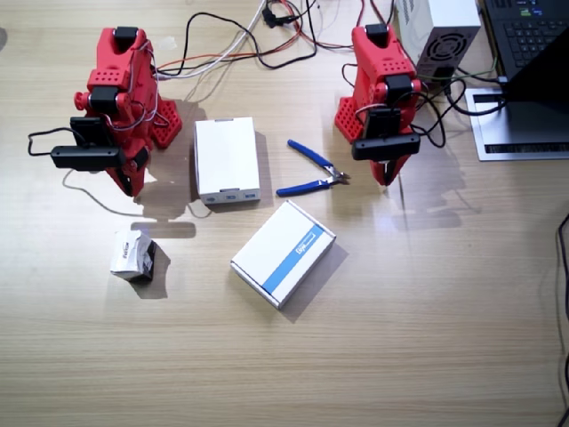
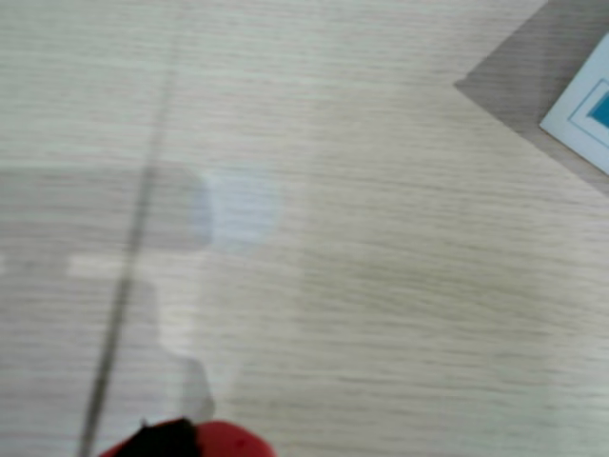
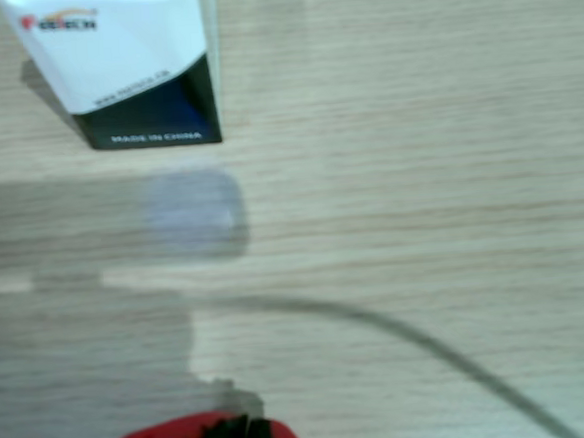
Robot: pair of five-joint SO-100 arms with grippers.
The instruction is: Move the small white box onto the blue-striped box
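Two red arms stand folded at the top of the fixed view, and neither has reached for anything, so I judge the task to be at its very start. The small white box (image 1: 132,254) sits on the worktop (image 1: 400,338) at lower left of that frame, just below the right arm (image 1: 116,98); in a wrist view it shows at the upper left (image 3: 126,65), dark end facing down the frame. The blue-striped box (image 1: 283,253) lies flat near the centre, turned askew, well apart from the small one; a corner of it peeks into the upper right of a wrist view (image 2: 585,109).

The right claw (image 1: 124,178) points down and looks pressed together and empty. The left claw (image 1: 385,171) also hangs empty, but whether it is spread I cannot tell.

A plain white box (image 1: 227,160) and blue-handled cutters (image 1: 311,169) lie between the arms, outside the likely path.

Next, the right arm probably needs to spread its claw, extend down-frame over the small box and straddle its narrow sides.
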